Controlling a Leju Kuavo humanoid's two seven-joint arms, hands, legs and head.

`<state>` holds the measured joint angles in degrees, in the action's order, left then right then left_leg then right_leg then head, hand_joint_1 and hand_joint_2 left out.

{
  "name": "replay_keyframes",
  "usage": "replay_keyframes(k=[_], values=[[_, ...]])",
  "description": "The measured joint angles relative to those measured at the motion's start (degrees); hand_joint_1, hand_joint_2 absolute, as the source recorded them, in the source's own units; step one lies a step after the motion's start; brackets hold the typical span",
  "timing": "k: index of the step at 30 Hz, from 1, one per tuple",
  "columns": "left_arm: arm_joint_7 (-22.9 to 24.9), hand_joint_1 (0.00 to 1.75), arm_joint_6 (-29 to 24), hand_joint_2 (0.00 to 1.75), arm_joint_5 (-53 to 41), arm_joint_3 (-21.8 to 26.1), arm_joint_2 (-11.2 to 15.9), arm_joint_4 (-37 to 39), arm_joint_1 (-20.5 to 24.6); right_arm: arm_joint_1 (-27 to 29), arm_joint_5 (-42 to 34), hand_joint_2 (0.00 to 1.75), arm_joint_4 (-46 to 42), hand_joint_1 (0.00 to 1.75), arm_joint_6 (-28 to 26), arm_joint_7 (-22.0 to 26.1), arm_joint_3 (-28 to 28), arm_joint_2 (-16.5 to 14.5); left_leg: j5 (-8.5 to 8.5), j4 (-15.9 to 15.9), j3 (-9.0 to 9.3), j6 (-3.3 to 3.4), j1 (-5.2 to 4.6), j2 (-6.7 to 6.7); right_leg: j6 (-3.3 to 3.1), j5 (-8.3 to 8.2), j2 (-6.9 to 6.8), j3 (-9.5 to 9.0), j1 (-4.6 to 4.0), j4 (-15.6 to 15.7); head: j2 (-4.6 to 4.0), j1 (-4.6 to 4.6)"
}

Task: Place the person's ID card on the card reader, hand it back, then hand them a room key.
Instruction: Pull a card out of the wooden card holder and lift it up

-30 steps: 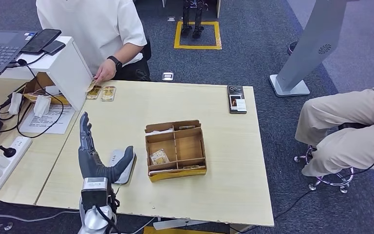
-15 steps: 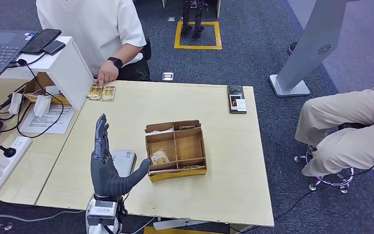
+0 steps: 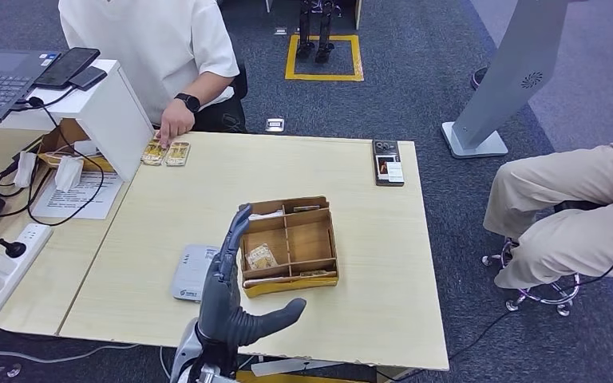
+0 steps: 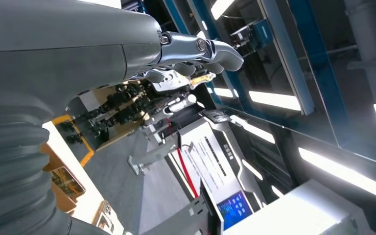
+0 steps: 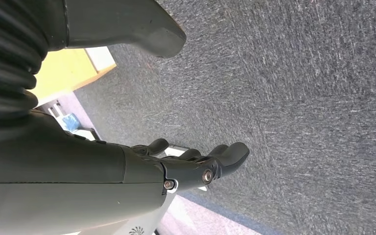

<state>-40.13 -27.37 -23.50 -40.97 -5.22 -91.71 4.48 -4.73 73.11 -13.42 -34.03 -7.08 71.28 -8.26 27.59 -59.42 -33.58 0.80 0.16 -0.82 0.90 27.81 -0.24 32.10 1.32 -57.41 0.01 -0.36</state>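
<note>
My left hand is raised above the table's near edge with fingers straight, thumb spread and nothing in it; in the left wrist view the left hand also holds nothing. It hangs just right of the grey-white card reader and in front of the wooden compartment box, which holds a small card. Two yellowish cards lie at the far left table edge, with the person's hand touching them. My right hand hangs over carpet, fingers apart, holding nothing.
A phone lies at the table's far right edge. A white stand with a laptop, cables and a power strip crowd the left side. A second person's legs are at the right.
My left hand has swung right from over the card reader to in front of the box, uncovering the reader. The person's hand stays at the two cards.
</note>
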Motion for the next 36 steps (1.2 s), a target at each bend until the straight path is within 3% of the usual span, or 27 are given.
replay_keyframes(k=[5,9,13,20,30,36], values=[[0.00,0.00,0.97,1.75,-1.81,-2.01,0.06,0.99,0.83,-0.04,0.10,1.75,0.00,0.00,0.04,0.00,-0.01,0.00,0.00,0.00,-0.01,0.00,0.00,0.00,0.00,0.00,0.00,0.01,0.00,0.00,-0.01,0.00],[1.09,0.00,-0.24,1.75,-9.00,-3.07,-0.55,3.91,1.52,-0.09,0.28,1.75,0.00,0.00,0.38,0.00,-0.02,0.00,0.00,0.00,-0.02,0.00,-0.01,0.00,0.00,0.00,-0.01,0.01,0.01,0.00,-0.01,0.01],[6.26,0.00,-4.13,1.75,-22.04,-3.59,-1.34,8.64,3.10,-0.18,0.66,1.75,0.00,0.00,0.93,-0.04,-0.16,0.00,0.00,0.00,-0.01,0.00,-0.01,0.00,0.01,-0.01,0.00,0.00,0.01,0.00,-0.01,0.01],[13.09,0.00,-7.29,1.75,-33.64,-4.03,-2.03,14.55,5.05,-0.21,0.77,1.75,0.00,0.00,1.26,-0.07,-0.38,0.02,0.00,0.00,-0.01,0.00,0.00,0.00,0.00,-0.01,0.00,0.01,0.00,0.00,0.00,0.00],[23.15,0.00,-9.05,1.75,-45.85,-4.92,-2.62,22.31,7.51,-0.22,0.93,1.75,0.00,0.00,1.78,-0.15,-0.53,0.07,0.00,0.00,-0.02,0.00,-0.01,0.00,0.01,-0.01,0.00,0.02,0.01,0.00,-0.01,0.01],[24.80,0.00,-9.70,1.75,-47.73,-4.93,-3.07,25.52,7.96,-0.22,0.94,1.75,0.00,0.00,1.78,-0.15,-0.53,0.09,0.00,0.00,-0.02,0.00,-0.01,0.00,0.01,-0.01,0.00,0.02,0.01,0.00,0.00,0.01]])
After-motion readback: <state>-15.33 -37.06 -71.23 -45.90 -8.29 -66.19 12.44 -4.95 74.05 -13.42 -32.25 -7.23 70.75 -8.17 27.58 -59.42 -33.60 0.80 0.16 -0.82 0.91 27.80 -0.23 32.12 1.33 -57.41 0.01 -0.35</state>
